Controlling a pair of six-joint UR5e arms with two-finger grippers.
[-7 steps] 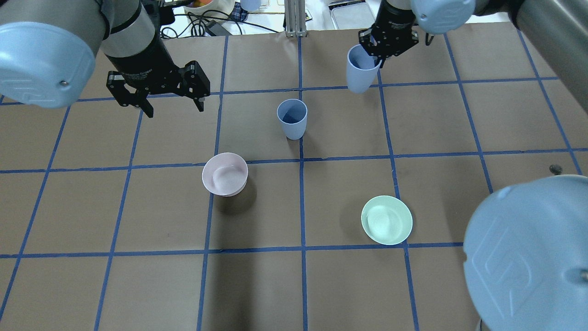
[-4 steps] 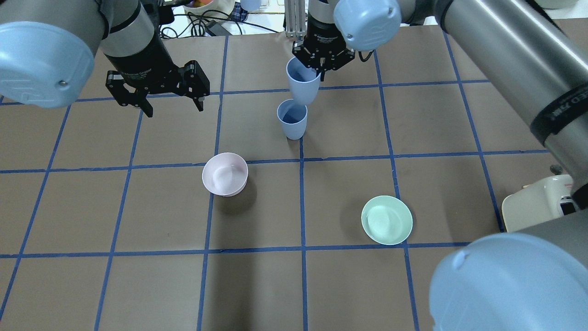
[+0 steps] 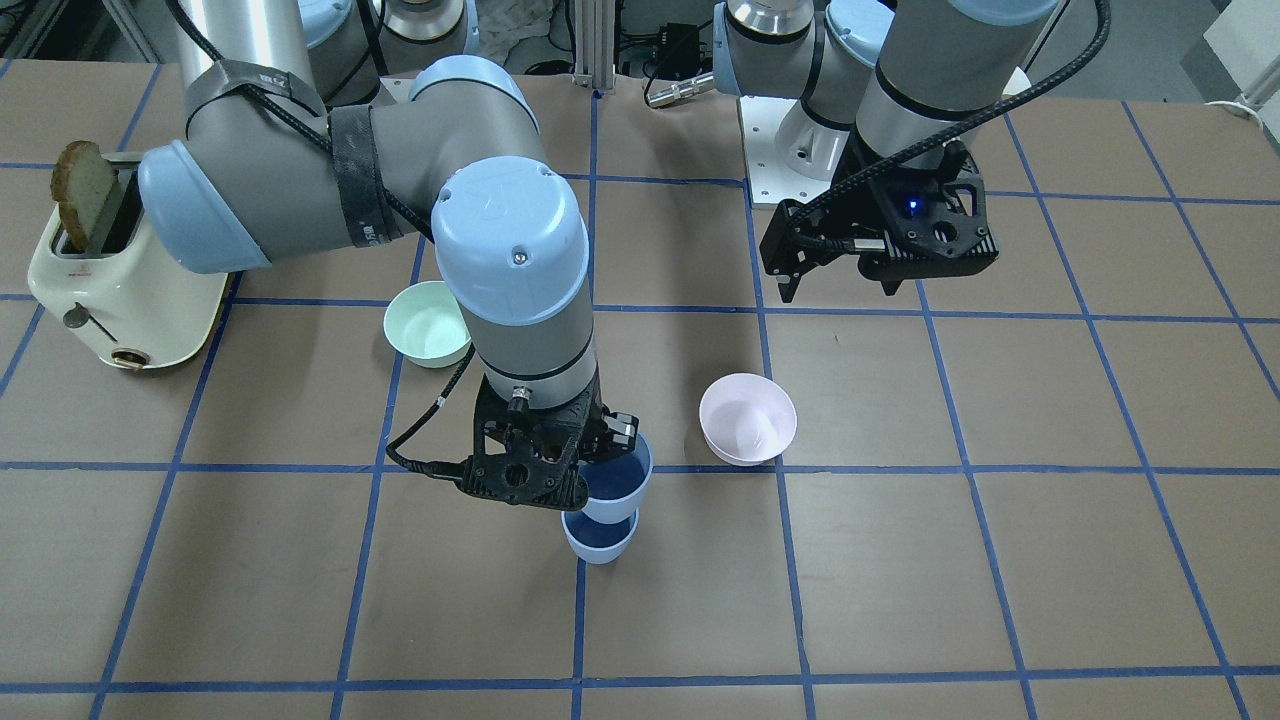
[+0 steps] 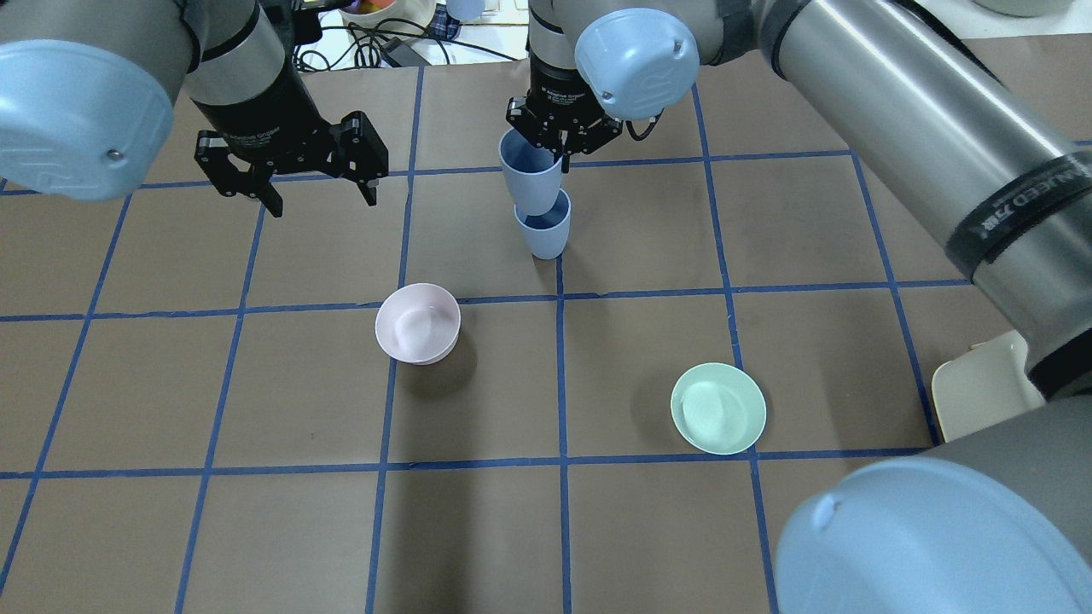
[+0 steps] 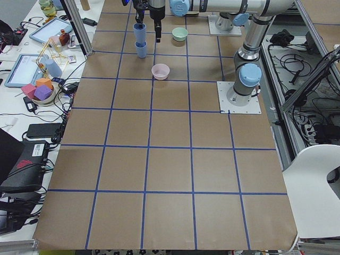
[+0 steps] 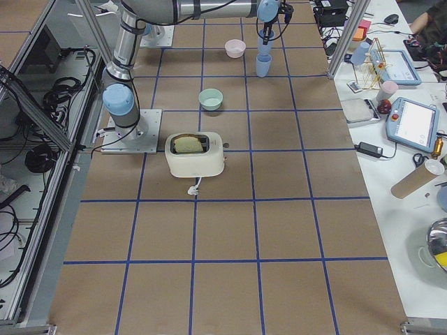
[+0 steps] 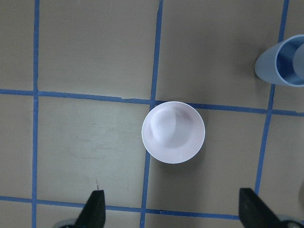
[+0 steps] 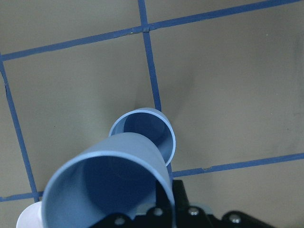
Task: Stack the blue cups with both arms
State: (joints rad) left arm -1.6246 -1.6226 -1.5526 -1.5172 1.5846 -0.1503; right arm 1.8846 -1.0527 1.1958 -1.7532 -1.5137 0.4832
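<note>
Right gripper [image 4: 556,156] clamped on rim of raised blue cup [image 4: 531,183], just over standing blue cup [image 4: 546,234]; left gripper [image 4: 324,203] spread wide, holding nothing.

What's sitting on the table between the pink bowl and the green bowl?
Nothing: in the overhead view the stretch between the pink bowl and the mint-green bowl is bare brown table crossed only by blue tape lines.
</note>
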